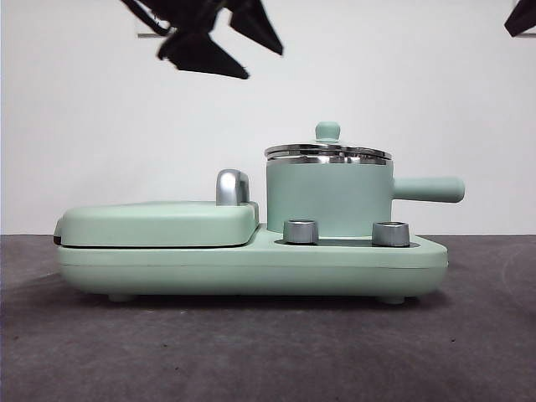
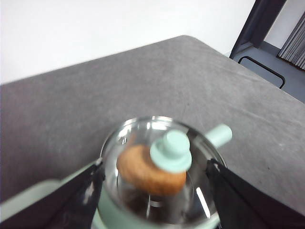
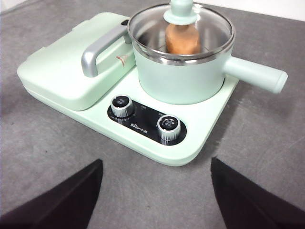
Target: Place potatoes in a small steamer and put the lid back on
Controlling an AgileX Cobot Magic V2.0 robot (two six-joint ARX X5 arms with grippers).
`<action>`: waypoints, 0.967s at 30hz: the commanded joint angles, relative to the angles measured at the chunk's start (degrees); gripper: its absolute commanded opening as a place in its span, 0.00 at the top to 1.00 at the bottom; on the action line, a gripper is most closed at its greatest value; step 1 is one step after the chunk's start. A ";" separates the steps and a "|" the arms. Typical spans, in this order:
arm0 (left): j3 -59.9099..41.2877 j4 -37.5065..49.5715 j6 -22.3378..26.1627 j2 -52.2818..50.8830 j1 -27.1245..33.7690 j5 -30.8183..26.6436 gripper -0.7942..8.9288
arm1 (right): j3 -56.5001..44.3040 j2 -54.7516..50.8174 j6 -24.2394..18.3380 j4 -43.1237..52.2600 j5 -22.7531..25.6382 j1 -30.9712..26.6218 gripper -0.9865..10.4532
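The small steamer (image 1: 329,197) stands on the mint-green cooker base (image 1: 251,264), with its side handle (image 1: 427,189) pointing right. The glass lid (image 1: 327,152) sits on its rim, knob (image 1: 327,131) upright. Through the glass the orange-brown potato shows inside the pot in the left wrist view (image 2: 138,171) and in the right wrist view (image 3: 182,39). My left gripper (image 1: 265,65) is open and empty, raised above and left of the lid; in its own view (image 2: 155,166) the jaws stand either side of the lid (image 2: 171,150). My right gripper (image 3: 156,161) is open and empty, back from the cooker.
The flat griddle cover (image 1: 159,222) with its chrome handle (image 1: 232,186) lies shut left of the pot. Two steel dials (image 1: 301,231) (image 1: 390,233) sit on the base front. The grey table (image 1: 268,352) extends around the cooker. The right arm's black tip (image 1: 521,17) shows top right.
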 commanded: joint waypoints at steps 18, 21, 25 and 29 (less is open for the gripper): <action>-30.91 -3.32 -6.40 -31.39 0.72 -1.36 0.57 | 0.22 0.28 0.59 -2.58 0.04 0.42 0.60; -33.20 -5.75 -6.56 -35.80 0.74 -3.67 0.57 | 0.22 0.28 0.61 -3.30 0.02 0.42 0.60; -34.45 -10.40 -6.49 -40.89 0.74 -5.84 0.57 | 0.22 0.28 0.59 -4.02 0.02 0.42 0.60; -34.45 -13.90 -6.45 -43.60 0.74 -5.92 0.57 | 0.24 0.26 0.59 -4.72 -0.04 0.42 0.60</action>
